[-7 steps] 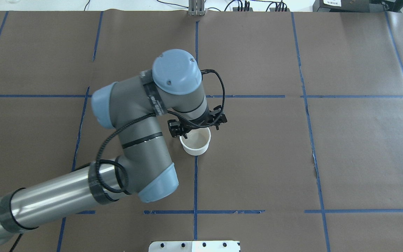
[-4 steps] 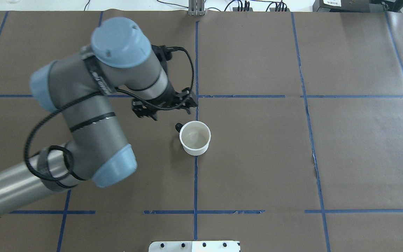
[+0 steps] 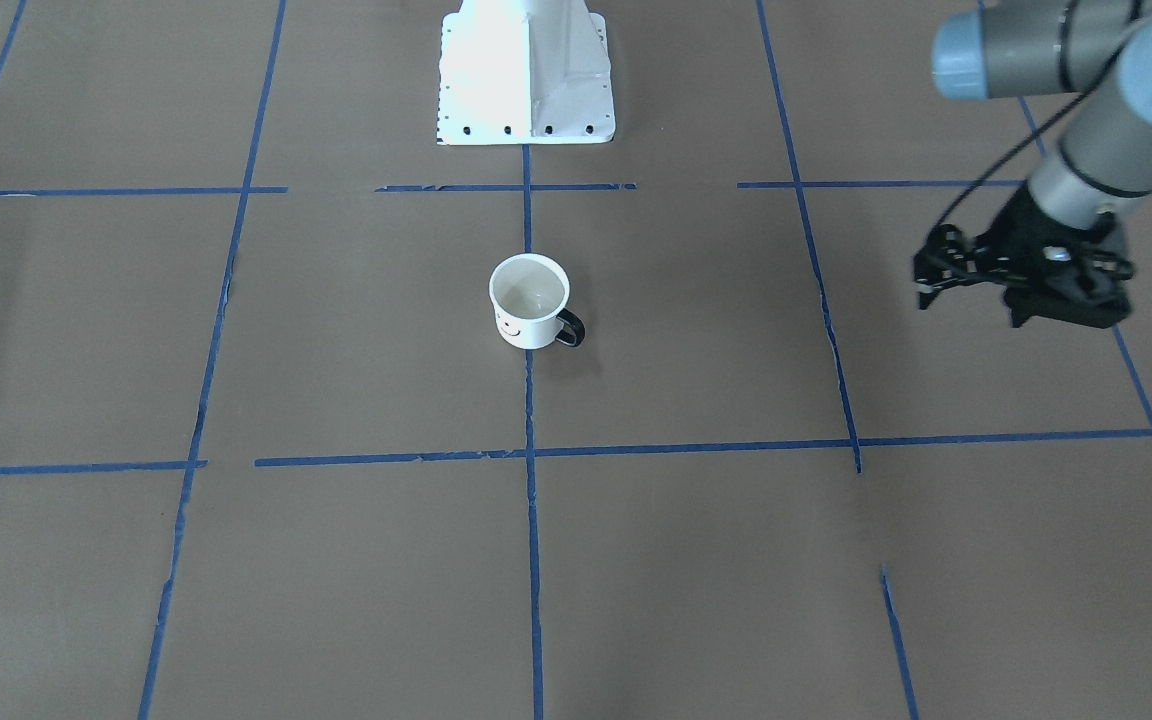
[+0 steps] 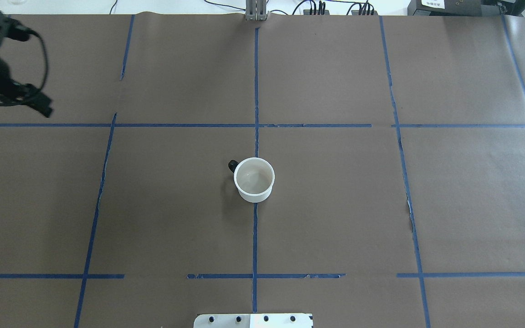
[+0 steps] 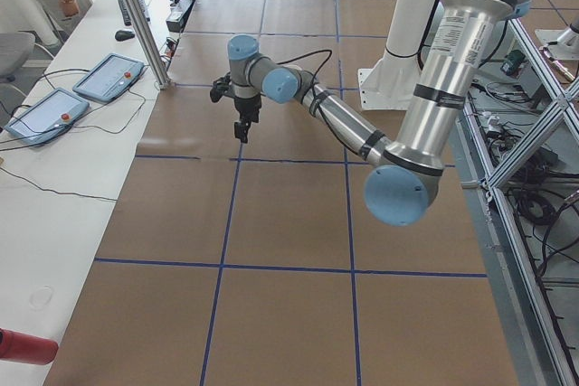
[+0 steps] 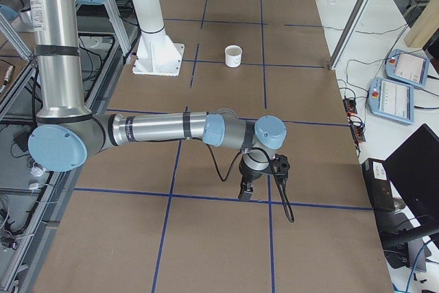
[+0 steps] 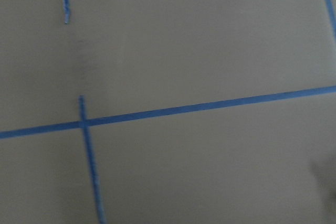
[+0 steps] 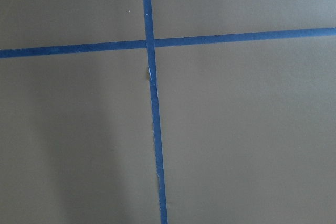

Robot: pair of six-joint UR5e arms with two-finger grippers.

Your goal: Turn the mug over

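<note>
White mug [image 3: 528, 312] upright, empty — left gripper [image 3: 1056, 305], right gripper [image 6: 245, 192]: grip cannot be told

Blue tape lines [image 4: 255, 91] grid the brown table [image 4: 335, 205].

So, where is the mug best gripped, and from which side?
Probably the rim, from above: the mug stands upright, mouth open upward, so one finger fits inside. Choose the side away from the handle, which points toward the robot's left.

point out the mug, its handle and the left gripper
mug [image 3: 528, 300]: front-facing view, inside of the cup
handle [image 4: 232, 166]: overhead view, top of the black loop
left gripper [image 3: 1031, 295]: front-facing view, black lower end by the fingertips
</note>
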